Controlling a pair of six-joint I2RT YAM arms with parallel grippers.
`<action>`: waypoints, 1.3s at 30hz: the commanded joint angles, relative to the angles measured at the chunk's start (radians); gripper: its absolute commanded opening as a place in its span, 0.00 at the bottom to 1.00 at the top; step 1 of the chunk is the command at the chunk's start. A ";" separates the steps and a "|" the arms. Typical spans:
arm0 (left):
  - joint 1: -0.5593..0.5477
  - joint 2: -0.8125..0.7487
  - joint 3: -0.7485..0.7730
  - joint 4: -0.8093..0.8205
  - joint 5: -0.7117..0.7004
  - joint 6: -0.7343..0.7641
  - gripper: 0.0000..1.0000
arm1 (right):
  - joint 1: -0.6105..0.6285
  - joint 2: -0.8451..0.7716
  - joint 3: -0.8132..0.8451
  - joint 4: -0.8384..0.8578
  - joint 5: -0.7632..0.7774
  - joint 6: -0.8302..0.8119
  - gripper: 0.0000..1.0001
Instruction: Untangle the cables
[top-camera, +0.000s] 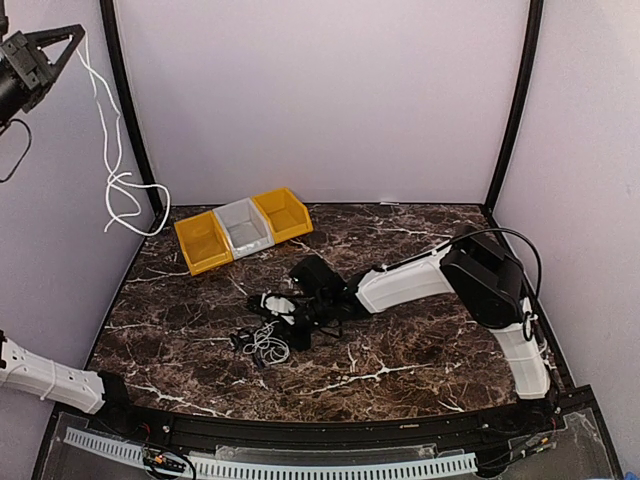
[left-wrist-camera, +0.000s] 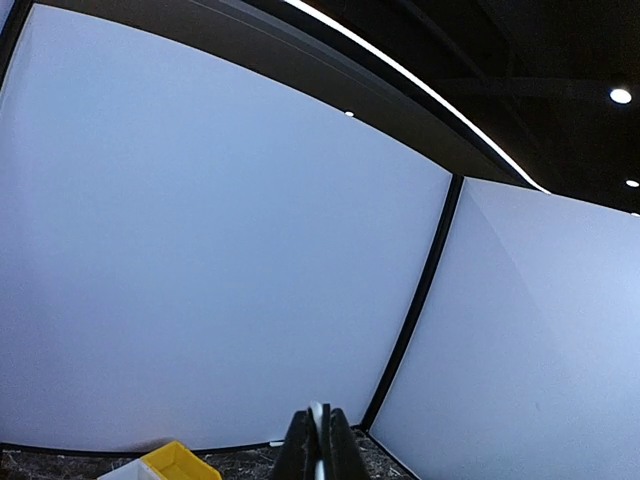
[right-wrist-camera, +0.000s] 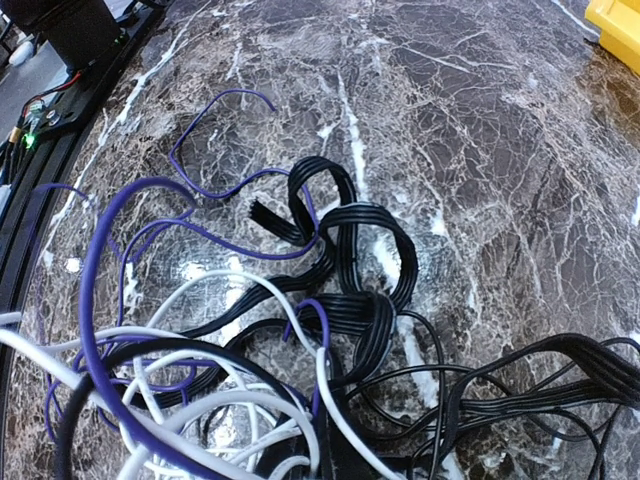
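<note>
Left gripper (top-camera: 76, 34) is raised high at far left, well above the worktop (top-camera: 420, 350). Its fingers (left-wrist-camera: 300, 452) are pressed together, pinching a white cable (top-camera: 112, 165). In the left wrist view the white strand shows right between the tips. The cable hangs from the grip in loose loops along the left wall, well apart from the rest.

The tangle of cables (top-camera: 262, 340) lies on the worktop, a bit left of centre. The right wrist view shows it close up. A purple cord (right-wrist-camera: 95, 230) loops wide on the left, a black flat ribbon cord (right-wrist-camera: 365, 230) is folded in curls mid-frame, and white cords (right-wrist-camera: 200, 400) cross over and under at bottom. Thin black strands run off to the right.

The right arm reaches in from the right side. Right gripper (top-camera: 280, 312) is low at the far edge of the tangle; its fingers are nearly closed and just starting to open; cannot tell if they are on anything.

Three bins sit in a row at back left, well apart from the tangle: yellow bin (top-camera: 204, 243), grey bin (top-camera: 243, 226), second yellow bin (top-camera: 283, 213).
</note>
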 joint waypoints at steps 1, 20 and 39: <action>0.004 -0.013 -0.160 0.026 -0.047 0.015 0.00 | -0.007 -0.020 -0.042 -0.108 0.051 -0.029 0.07; 0.005 -0.045 -0.471 -0.009 -0.189 -0.092 0.00 | -0.075 -0.344 0.136 -0.557 -0.099 -0.192 0.88; 0.048 0.051 -0.381 -0.075 -0.243 -0.188 0.00 | -0.047 -0.296 0.146 -0.666 0.264 -0.209 0.98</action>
